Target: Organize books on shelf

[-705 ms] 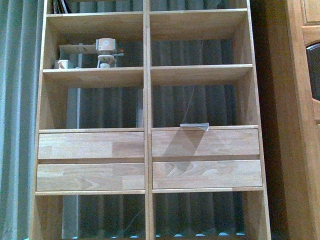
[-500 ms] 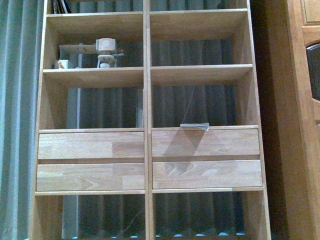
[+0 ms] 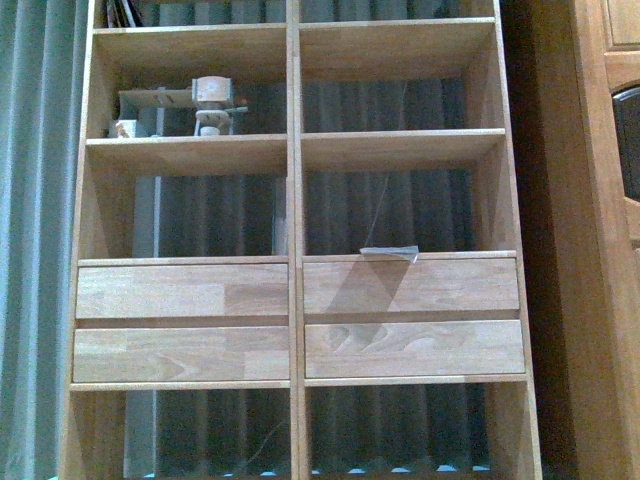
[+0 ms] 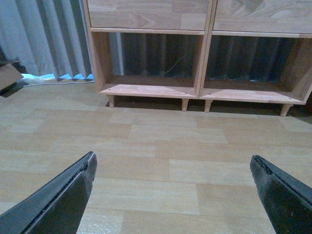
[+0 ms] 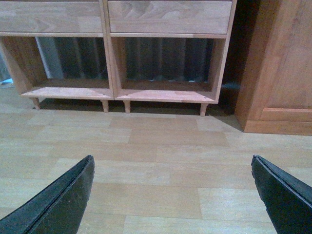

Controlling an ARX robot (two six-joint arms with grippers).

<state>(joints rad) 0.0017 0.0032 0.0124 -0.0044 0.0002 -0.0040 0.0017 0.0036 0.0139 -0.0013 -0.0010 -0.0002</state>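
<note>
The light-wood shelf [image 3: 292,200] fills the front view, with open compartments and four drawer fronts. A few thin upright books [image 3: 122,10] show at the top edge of its upper left compartment, mostly cut off. A thin grey flat thing [image 3: 390,252] lies at the front edge above the right drawers; I cannot tell what it is. My left gripper [image 4: 171,157] is open and empty above the wood floor, facing the shelf's bottom compartments [image 4: 151,90]. My right gripper [image 5: 172,158] is open and empty, facing the shelf's lower right part [image 5: 165,92]. Neither arm shows in the front view.
A wooden clock-faced toy [image 3: 210,100] stands in a left compartment. A darker brown cabinet [image 3: 610,200] stands right of the shelf, also in the right wrist view [image 5: 282,73]. Grey curtains [image 3: 30,200] hang behind and to the left. A cardboard piece [image 4: 7,78] lies on the floor.
</note>
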